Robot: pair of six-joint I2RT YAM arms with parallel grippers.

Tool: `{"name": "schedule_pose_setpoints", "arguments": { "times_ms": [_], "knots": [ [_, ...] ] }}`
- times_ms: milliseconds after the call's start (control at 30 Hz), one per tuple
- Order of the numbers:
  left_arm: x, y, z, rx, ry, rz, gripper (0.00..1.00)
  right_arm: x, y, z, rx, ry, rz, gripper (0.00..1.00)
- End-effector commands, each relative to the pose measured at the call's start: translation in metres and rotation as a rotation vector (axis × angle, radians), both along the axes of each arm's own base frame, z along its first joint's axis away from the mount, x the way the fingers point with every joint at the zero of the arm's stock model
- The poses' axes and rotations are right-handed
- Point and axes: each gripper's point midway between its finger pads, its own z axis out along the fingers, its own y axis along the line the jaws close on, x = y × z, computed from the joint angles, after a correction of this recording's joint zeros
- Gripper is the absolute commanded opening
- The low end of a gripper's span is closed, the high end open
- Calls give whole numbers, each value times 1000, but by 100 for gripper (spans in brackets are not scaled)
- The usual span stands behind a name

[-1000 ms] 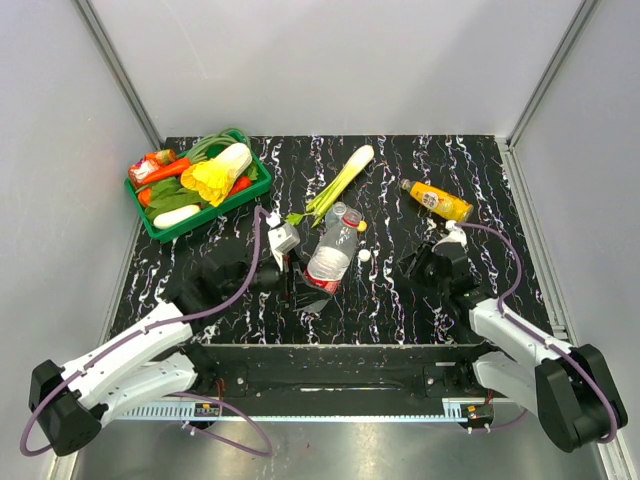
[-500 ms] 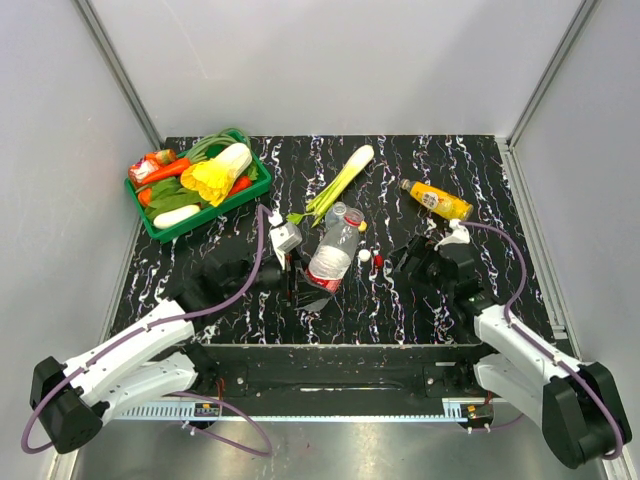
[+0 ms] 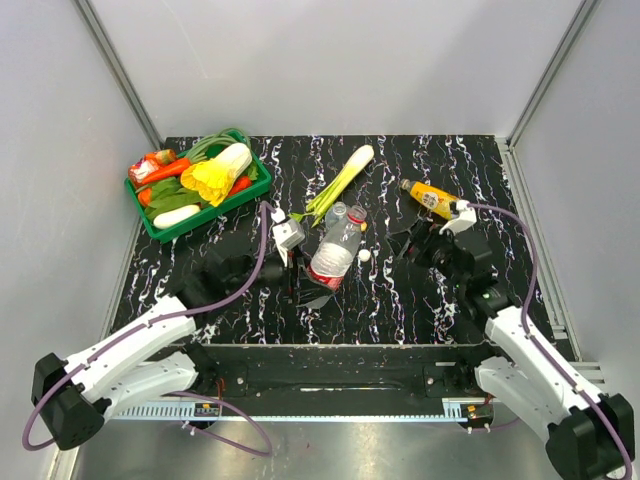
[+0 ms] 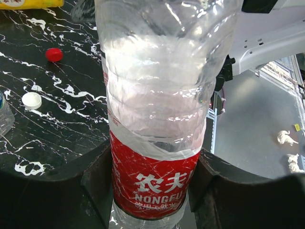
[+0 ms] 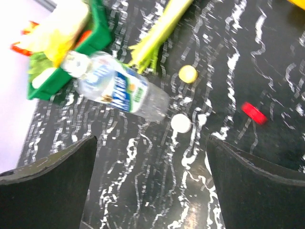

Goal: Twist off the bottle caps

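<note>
Your left gripper (image 4: 150, 191) is clamped on the red-label bottle (image 4: 152, 95), one finger pressing each side of the label low on the bottle. From above, you can see that bottle (image 3: 331, 258) slanting up from the gripper (image 3: 300, 268), near the middle of the table (image 3: 420, 150), with its neck pointing away from you.

Your right gripper (image 5: 151, 143) stands wide apart with nothing between its fingers. It hangs over the table (image 5: 267, 57) just right of the held bottle.

The blue-label bottle (image 5: 116, 90) stands upright behind the held one. The juice bottle (image 3: 437, 200) lies on its side just beyond your right gripper (image 3: 415, 243).

Three loose caps sit on the table between your grippers. The red cap (image 5: 254, 113) and the white cap (image 5: 181, 123) are side by side, well apart from each other. The yellow cap (image 5: 188, 73) is farther back, near the leafy end of the celery stalk (image 5: 162, 31).
</note>
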Motion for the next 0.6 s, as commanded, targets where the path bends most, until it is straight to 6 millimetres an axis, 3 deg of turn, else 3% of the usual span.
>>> {"name": "schedule_pose_setpoints", "arguments": {
  "times_ms": [0,100,300,433,567],
  "knots": [
    [6,-5,28,-48,-74,-4,47,-11,17,76,39,-191,140,100],
    [6,-5,28,-48,-76,-9,47,-24,24,115,80,-283,207,100],
    [7,-7,32,-47,-88,-22,47,-71,45,186,204,-497,424,100],
    [5,-11,34,-41,-88,-53,47,-92,57,211,284,-567,556,100],
    [5,-15,36,-41,-88,-75,47,-101,72,217,353,-550,689,98]
  ]
}}
